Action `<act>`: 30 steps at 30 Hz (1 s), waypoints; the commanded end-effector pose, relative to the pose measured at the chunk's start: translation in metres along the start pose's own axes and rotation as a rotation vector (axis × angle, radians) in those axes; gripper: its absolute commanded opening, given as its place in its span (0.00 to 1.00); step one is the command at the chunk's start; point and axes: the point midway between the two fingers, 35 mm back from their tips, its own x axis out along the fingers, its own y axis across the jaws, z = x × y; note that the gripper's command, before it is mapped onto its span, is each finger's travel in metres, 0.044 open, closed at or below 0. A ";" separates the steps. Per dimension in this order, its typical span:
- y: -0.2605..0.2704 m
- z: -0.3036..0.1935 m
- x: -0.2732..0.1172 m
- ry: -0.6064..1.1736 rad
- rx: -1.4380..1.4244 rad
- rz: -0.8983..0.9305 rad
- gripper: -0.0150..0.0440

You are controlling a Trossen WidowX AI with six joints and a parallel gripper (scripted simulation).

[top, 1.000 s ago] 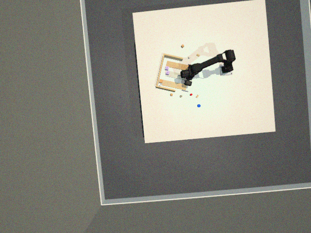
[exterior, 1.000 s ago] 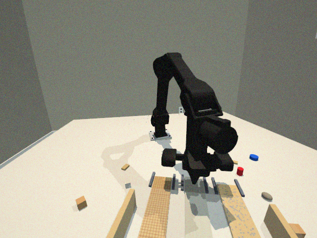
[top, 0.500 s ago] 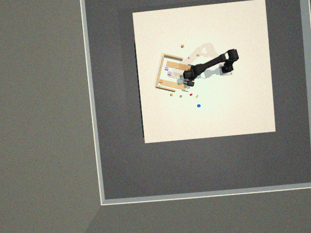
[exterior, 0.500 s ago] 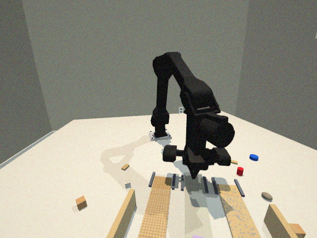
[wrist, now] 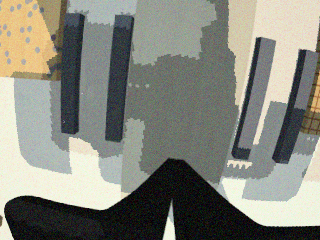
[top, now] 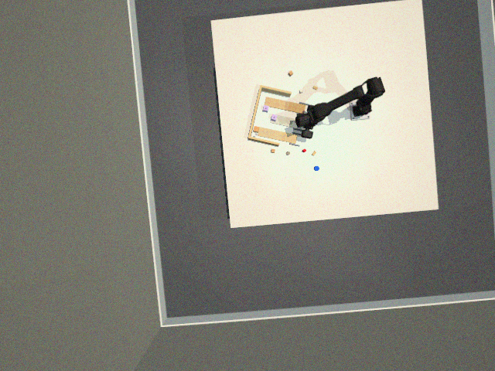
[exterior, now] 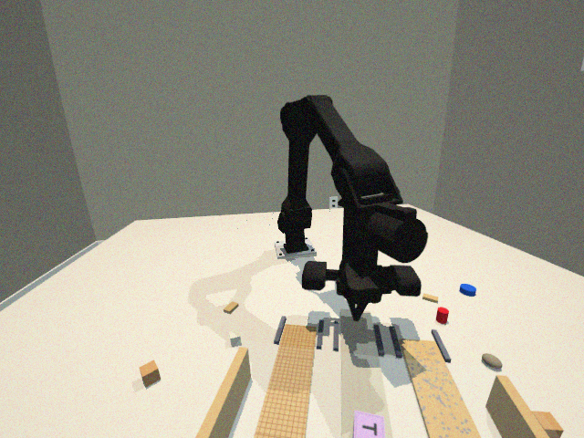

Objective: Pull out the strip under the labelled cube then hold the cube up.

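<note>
A purple cube [top: 274, 117] [exterior: 369, 425] marked T sits on the far end of the pale middle strip [top: 285, 120] [exterior: 357, 401] [wrist: 242, 30]. My gripper [exterior: 357, 318] [wrist: 174, 166] is shut, pointing down over the strip's near part. Whether its tips touch the strip is unclear. A second purple cube [top: 265, 108] is beside the gridded strip's far end; its mark and support are unclear. The gridded strip [top: 285, 104] [exterior: 287, 386] lies on one side, the speckled strip [top: 275, 134] [exterior: 436, 391] [wrist: 22, 45] on the other, with an orange cube [top: 255, 128] at its far end.
A wooden U-shaped wall [top: 254, 114] [exterior: 226, 396] surrounds the far ends and sides. Dark rails [exterior: 379, 340] [wrist: 72, 75] stand by the near ends. Outside are a red cylinder [top: 304, 150] [exterior: 442, 315], a blue disc [top: 315, 168] [exterior: 467, 289], a brown stone [exterior: 491, 360] and several small blocks.
</note>
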 end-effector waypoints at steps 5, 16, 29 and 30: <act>-0.001 -0.018 0.004 0.019 0.003 -0.005 0.25; -0.001 -0.034 0.004 0.021 0.003 -0.005 0.25; -0.001 -0.054 0.004 0.023 0.003 -0.004 0.25; -0.001 -0.055 0.004 0.023 0.003 -0.004 0.25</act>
